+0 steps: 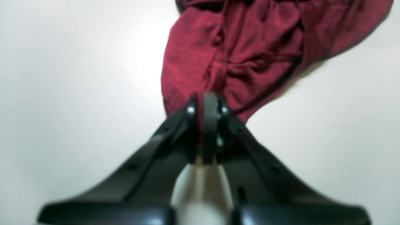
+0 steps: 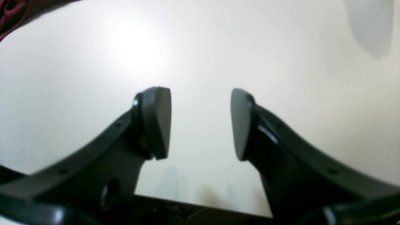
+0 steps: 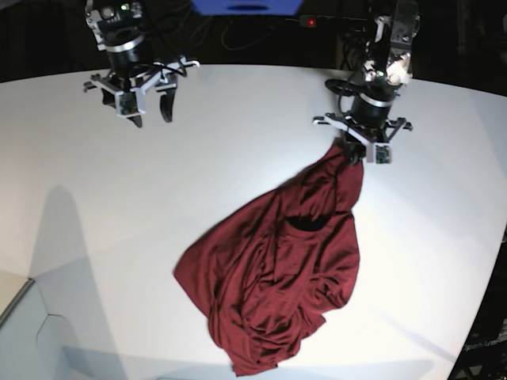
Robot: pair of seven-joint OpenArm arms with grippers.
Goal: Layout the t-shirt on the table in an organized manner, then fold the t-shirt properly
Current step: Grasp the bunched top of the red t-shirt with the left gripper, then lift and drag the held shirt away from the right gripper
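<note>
Lying crumpled across the white surface (image 3: pixel 95 206), the dark red t-shirt (image 3: pixel 277 285) spreads from the lower middle of the base view up toward the upper right of the frame, where one bunched end narrows to a point. The left gripper (image 3: pixel 354 155) meets that point, its jaws pressed together and pinching a fold of the cloth. From the left wrist view, the left gripper (image 1: pixel 208 103) shows its two black fingers closed tight on the fabric, with the rest of the t-shirt (image 1: pixel 250 50) trailing away in wrinkles toward the top of the frame. The right gripper (image 3: pixel 150 115) hangs in the upper left of the base view, well apart from the garment. From the right wrist view, the right gripper (image 2: pixel 201 123) has its jaws spread, with only bare white surface (image 2: pixel 281 62) between them.
</note>
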